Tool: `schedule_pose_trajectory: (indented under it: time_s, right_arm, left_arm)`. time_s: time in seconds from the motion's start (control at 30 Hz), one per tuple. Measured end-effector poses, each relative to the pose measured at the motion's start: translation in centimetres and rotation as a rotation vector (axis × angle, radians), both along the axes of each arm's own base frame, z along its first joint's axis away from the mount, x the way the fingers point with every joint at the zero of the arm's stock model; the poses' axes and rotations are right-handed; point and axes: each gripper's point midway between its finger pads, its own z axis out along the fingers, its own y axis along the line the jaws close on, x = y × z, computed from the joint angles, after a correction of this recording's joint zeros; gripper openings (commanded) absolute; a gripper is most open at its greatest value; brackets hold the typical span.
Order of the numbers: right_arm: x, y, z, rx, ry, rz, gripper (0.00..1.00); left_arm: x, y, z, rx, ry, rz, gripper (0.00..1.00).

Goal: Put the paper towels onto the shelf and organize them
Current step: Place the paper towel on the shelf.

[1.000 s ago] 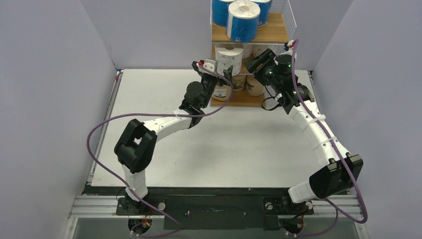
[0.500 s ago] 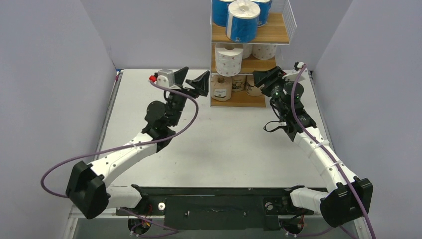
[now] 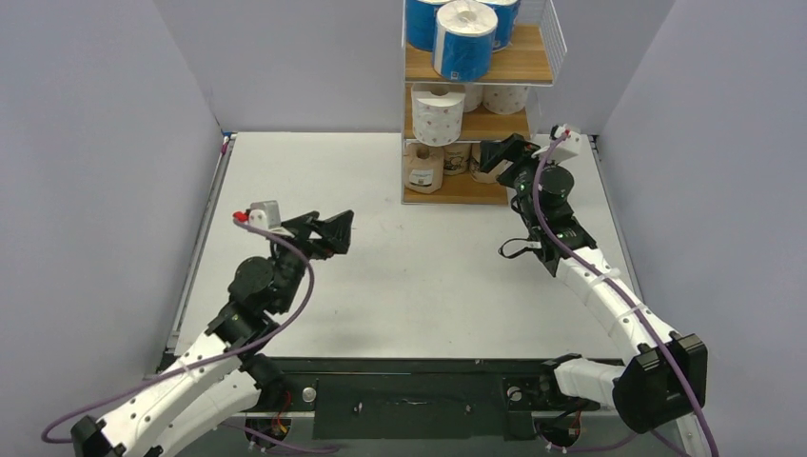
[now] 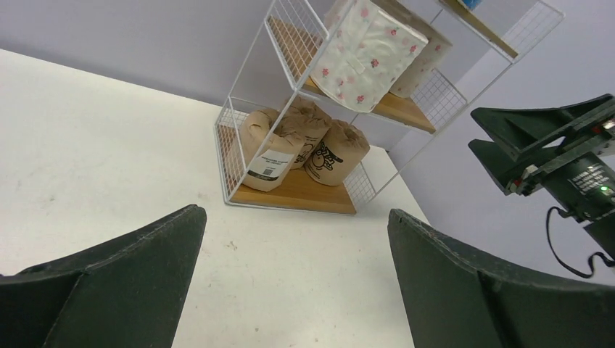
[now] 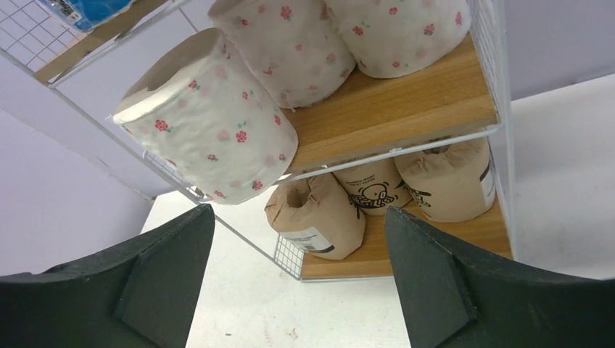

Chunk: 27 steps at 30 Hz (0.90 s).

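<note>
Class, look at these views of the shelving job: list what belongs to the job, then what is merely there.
Belongs to the job:
shelf
blue rolls, top tier
pink-dotted rolls, middle tier
brown rolls, bottom tier
left pincer and right pincer, both open and empty

Merely there:
table
purple cables
grey walls

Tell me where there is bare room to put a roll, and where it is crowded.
Free: the table between left claw and right claw, before the shelf. Crowded: bottom board, three brown rolls; middle board, dotted rolls.
</note>
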Motion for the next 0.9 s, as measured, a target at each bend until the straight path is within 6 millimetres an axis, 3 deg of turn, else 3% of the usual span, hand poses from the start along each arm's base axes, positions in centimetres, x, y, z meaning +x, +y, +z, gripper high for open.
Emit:
schedule_pose_trajectory:
  time_s: [0.2,0.37,0.5,0.9]
  right_arm:
    - [1.4,2.3,-0.7,-0.052,-0.032,0.046,0.83]
    - [3.3,4.6,-3.2,-0.118,0.008,0.092,0.83]
    - [4.1,5.7,-4.1,-0.153,0.008,0.123,0.83]
    - [5.3,8.2,-2.5,-0.135,-0.135,0.208,0.82]
  left_arm:
    - [-3.9,4.1,-1.5,-0.036,0.011,0.033,0.96]
    - [-5.5,5.5,-5.6,-0.015,0.103,0.043,0.96]
    - [-6.4,6.3,-8.1,0.002,0.162,0.05,0.96]
    - [-7.1,6.7,-9.0,0.002,0.187,0.045,0.96]
